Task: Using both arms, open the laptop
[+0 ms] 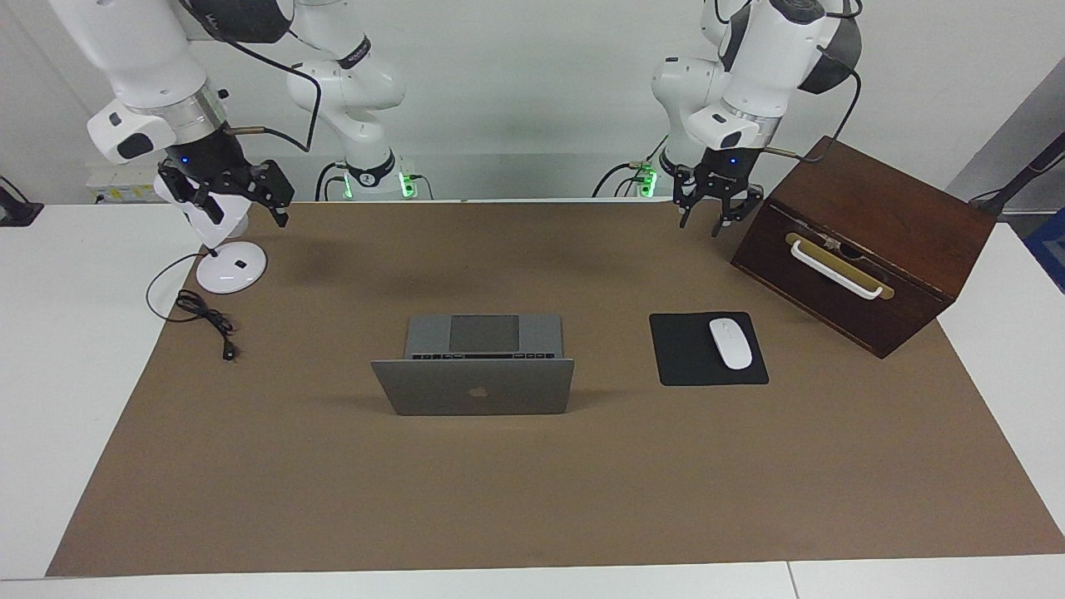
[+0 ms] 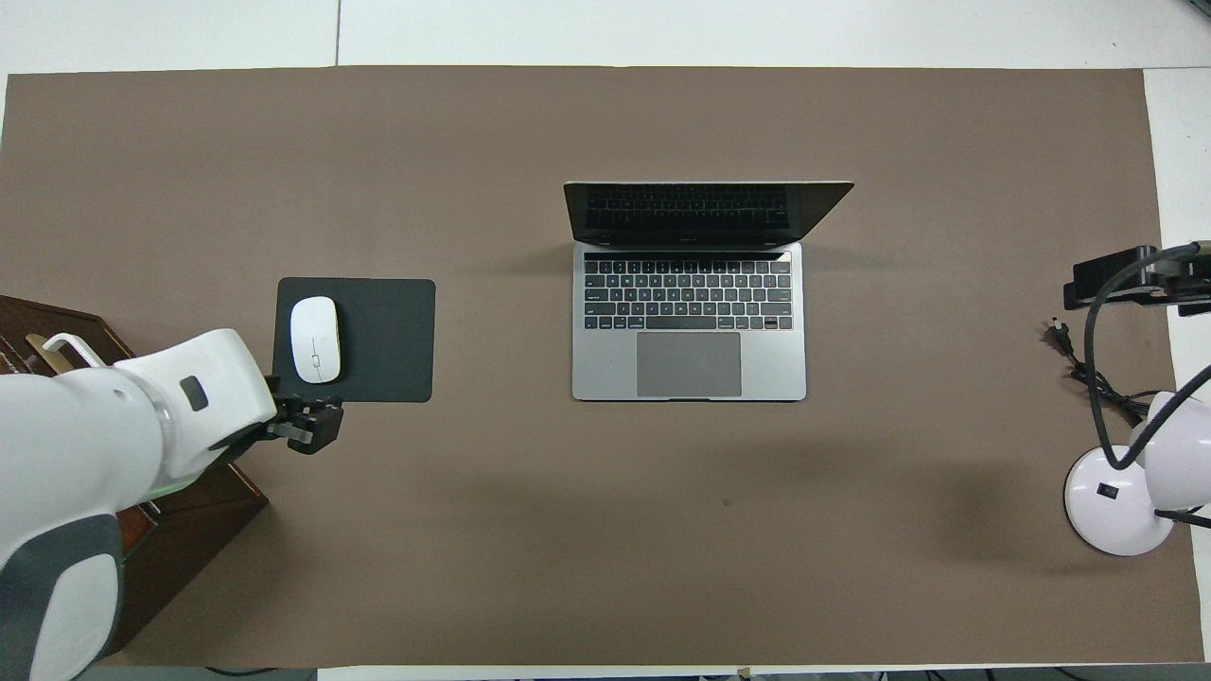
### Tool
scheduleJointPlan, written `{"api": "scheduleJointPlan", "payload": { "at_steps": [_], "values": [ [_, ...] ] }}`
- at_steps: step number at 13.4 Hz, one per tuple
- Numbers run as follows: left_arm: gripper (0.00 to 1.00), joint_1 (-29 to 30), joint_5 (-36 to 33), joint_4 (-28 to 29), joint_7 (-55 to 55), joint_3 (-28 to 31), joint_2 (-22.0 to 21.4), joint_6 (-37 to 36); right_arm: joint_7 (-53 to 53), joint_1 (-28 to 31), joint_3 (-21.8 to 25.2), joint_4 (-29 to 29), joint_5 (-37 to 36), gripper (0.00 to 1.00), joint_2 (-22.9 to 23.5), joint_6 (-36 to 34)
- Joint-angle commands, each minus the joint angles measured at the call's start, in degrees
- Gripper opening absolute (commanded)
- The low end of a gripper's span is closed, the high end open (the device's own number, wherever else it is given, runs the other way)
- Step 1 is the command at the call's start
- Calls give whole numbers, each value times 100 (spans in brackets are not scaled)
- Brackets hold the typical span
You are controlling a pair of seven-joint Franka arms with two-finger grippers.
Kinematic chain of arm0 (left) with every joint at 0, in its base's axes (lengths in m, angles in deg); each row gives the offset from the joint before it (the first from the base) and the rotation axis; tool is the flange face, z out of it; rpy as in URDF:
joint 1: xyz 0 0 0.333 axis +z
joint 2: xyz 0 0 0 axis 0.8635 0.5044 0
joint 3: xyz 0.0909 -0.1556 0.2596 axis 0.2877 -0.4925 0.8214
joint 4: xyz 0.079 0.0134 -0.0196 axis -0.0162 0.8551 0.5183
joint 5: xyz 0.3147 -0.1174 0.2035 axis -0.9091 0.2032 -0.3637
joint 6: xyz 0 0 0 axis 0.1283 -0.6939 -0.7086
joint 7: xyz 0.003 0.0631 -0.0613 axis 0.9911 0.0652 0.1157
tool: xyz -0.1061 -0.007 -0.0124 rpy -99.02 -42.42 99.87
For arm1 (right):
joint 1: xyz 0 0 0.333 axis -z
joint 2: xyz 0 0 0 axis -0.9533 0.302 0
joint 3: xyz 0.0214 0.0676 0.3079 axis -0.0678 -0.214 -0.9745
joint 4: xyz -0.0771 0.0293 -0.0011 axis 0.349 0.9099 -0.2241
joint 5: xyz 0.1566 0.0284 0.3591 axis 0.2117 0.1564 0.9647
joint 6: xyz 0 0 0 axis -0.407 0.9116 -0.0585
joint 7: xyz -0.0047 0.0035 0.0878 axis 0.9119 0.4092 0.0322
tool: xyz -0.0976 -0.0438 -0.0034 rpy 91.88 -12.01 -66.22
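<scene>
Above the brown mat, up in the air at each end of it, both pincers hang clear of the thin silver-grey laptop (image 1: 474, 378). The left pincer (image 1: 717, 210), black with two fingers standing apart, is over the mat between the laptop and the dark wooden box with a pale handle (image 1: 865, 249). It holds nothing. The right pincer (image 1: 229, 195) is raised near the plug end of the desk lamp's black cord, well apart from the laptop at the right arm's end of the surface (image 1: 50, 333); its fingers also look spread, with nothing between them.

Lying mid-mat, the laptop already has its lid up: the dark screen stands raised at the edge farther from the robots, and the grey keyboard deck and large trackpad face them (the logo side of the lid shows only in the facing view). Beside the laptop, toward the left arm's end, a white mouse (image 2: 315, 339) rests on a black mouse pad (image 2: 378, 340).

By my reading the opening is done. Neither arm touches the laptop, and nothing obvious is left beyond the arms resting away from it.
</scene>
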Motion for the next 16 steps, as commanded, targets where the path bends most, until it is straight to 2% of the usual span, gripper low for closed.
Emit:
{"api": "scheduleJointPlan", "payload": {
  "at_steps": [1, 4, 6, 11, 16],
  "values": [
    [100, 603, -93, -273, -5, -45, 95, -195, 448, 32, -46, -322, -190, 100, -226, 356],
    [100, 1289, -93, -562, -5, -54, 182, -318, 431, -3, -46, -313, -181, 100, -217, 391],
    [100, 1527, -93, -887, 12, -54, 332, -484, 422, -3, -46, -313, -163, 100, -226, 444],
    [100, 1721, -85, -2670, 13, -45, 1271, -1669, 352, 32, -37, -322, -93, 100, -226, 549],
    [100, 1783, -93, -3919, 12, -37, 2009, -2541, 387, 14, -37, -164, -93, 100, -112, 796]
  ]
}}
